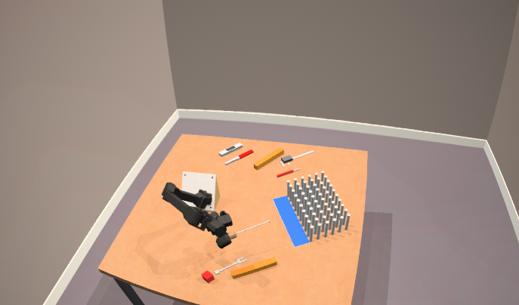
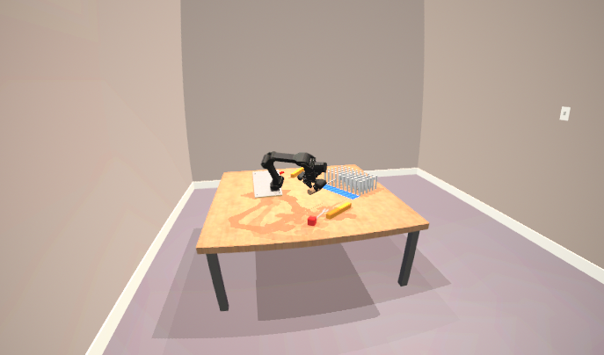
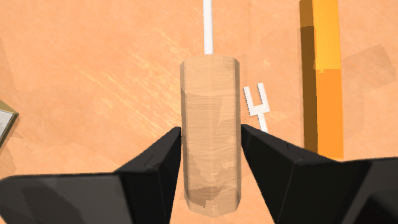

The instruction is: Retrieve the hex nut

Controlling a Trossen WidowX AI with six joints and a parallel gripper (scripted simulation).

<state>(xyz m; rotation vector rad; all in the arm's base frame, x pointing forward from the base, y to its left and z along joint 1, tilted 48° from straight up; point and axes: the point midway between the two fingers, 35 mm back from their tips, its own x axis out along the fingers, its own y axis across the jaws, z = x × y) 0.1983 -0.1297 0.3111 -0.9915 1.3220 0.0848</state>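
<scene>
My gripper (image 1: 228, 237) (image 3: 210, 131) is shut on the wooden handle of a long thin rod tool, held raised above the table. The handle (image 1: 233, 235) (image 2: 311, 191) (image 3: 210, 165) lies lengthwise between the fingers. The thin pale rod (image 1: 253, 226) (image 3: 208, 27) points toward the blue taped strip (image 1: 291, 221) (image 2: 341, 191); its tip is short of the strip in the top view. The metal spacers (image 1: 310, 234) (image 2: 360, 187) stand upright in rows behind the strip. The hex nut cannot be made out in any view.
A fork-ended tool (image 1: 228, 266) (image 3: 257, 109), an orange bar (image 1: 253, 268) (image 2: 338, 210) (image 3: 330, 100) and a red cube (image 1: 207, 276) (image 2: 311, 220) lie near the front. Another orange bar (image 1: 269, 158), a grey block with a rod (image 1: 286, 158) and red-handled tools lie at the back.
</scene>
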